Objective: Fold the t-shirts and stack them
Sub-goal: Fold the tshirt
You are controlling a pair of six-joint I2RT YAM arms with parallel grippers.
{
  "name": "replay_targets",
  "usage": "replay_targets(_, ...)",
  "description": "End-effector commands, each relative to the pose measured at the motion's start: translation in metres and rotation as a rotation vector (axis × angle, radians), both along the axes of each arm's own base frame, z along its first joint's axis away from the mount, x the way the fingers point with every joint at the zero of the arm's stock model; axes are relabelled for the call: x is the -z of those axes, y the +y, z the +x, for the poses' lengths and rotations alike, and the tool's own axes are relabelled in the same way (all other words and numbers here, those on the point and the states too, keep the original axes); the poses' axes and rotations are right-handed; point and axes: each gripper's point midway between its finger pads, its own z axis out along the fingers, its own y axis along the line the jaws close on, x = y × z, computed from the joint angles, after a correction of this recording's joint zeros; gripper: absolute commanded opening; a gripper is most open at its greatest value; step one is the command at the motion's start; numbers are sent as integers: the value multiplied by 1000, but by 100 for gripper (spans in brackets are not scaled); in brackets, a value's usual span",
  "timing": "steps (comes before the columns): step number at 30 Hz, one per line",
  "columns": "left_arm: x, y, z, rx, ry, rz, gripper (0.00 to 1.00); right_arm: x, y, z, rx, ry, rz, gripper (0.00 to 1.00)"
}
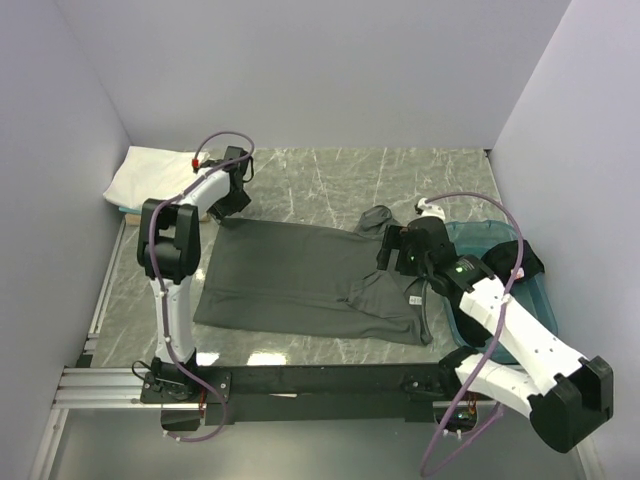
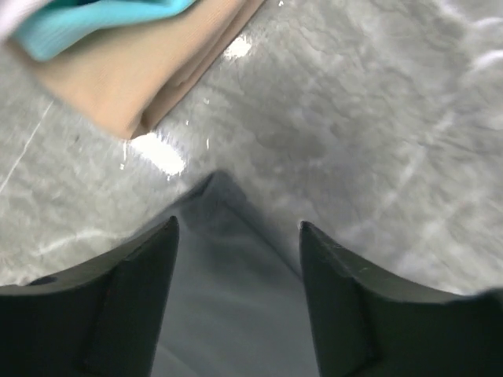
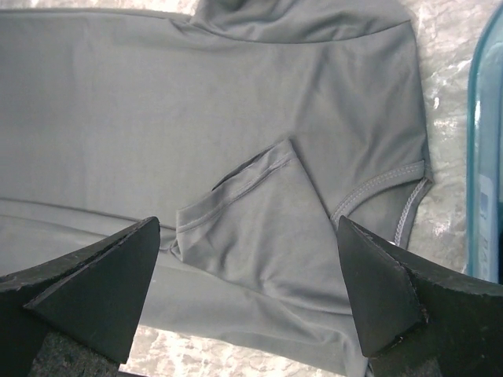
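A charcoal-grey t-shirt [image 1: 300,280] lies spread flat on the marble table, neck end to the right, one sleeve folded in over the body [image 3: 259,228]. My left gripper [image 1: 228,205] is open just above the shirt's far left corner [image 2: 216,196]. My right gripper [image 1: 392,250] is open above the shirt's neck end, with the folded sleeve and collar [image 3: 393,196] between its fingers. A folded stack with a white shirt [image 1: 150,175] on top sits at the far left; its teal [image 2: 94,20] and tan [image 2: 149,71] layers show in the left wrist view.
A teal plastic bin [image 1: 500,270] holding dark cloth stands at the right, partly under my right arm; its rim shows in the right wrist view [image 3: 481,149]. White walls enclose the table on three sides. A black rail [image 1: 320,380] runs along the near edge.
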Motion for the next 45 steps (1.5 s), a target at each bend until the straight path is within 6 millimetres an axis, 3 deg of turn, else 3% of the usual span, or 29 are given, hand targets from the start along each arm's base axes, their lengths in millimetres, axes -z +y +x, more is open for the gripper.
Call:
replay_targets(1, -6, 9, 9, -7, 13, 52, 64, 4, 3, 8, -23, -7, 1, 100)
replay_targets(8, 11, 21, 5, -36, 61, 82, 46, 14, 3, 11, -25, 24, -5, 100)
replay_targets(14, 23, 22, -13, -31, 112, 72, 41, 16, 0, 16, -4, 24, -15, 100)
replay_targets(17, 32, 23, -24, -31, 141, 70, 27, 15, -4, 26, 27, 18, -21, 100)
replay_targets(20, 37, 22, -27, -16, 162, 67, 1, 12, -6, 46, 70, 13, -34, 100)
replay_targets(23, 33, 13, -22, 48, 126, 28, 1, -4, -7, 75, 117, -15, -61, 100)
replay_targets(24, 35, 13, -27, 55, 130, 24, 1, 10, -8, 84, 134, 31, -91, 100)
replay_targets(25, 24, 13, -25, 56, 98, 21, 1, -3, -4, 98, 143, 18, -92, 100)
replay_targets(26, 20, 14, -22, 52, 72, 24, 1, -3, -9, 108, 182, 16, -126, 100)
replay_targets(27, 21, 15, -27, 51, 74, 26, 1, 15, -9, 118, 195, 62, -156, 99)
replay_targets(29, 10, 16, -25, 50, 33, 23, 1, 9, -8, 143, 224, 56, -163, 99)
replay_targets(30, 8, 15, -25, 48, 27, 19, 1, 31, -9, 152, 234, 107, -197, 97)
replay_targets(31, 6, 14, -25, 49, 19, 10, 1, 23, -6, 169, 250, 89, -195, 96)
replay_targets(32, 5, 12, -24, 55, 18, 6, 1, 30, -6, 174, 253, 109, -215, 95)
replay_targets(33, 5, 11, -24, 65, 24, -3, 1, 52, -6, 180, 255, 155, -254, 92)
replay_targets(34, 7, 10, -23, 68, 32, -6, 1, 48, -4, 191, 260, 150, -255, 91)
replay_targets(35, 8, 10, -24, 69, 41, -4, 1, 66, -3, 196, 257, 182, -276, 90)
replay_targets(37, 8, 12, -25, 63, 41, 5, 1, 66, -1, 208, 258, 185, -299, 89)
replay_targets(38, 9, 12, -25, 62, 41, 8, 1, 81, -3, 210, 263, 215, -328, 87)
replay_targets(40, 8, 12, -26, 67, 31, 4, 1, 80, -5, 219, 278, 209, -356, 86)
replay_targets(45, 6, 12, -26, 70, 21, 3, 1, 103, -8, 226, 288, 251, -396, 81)
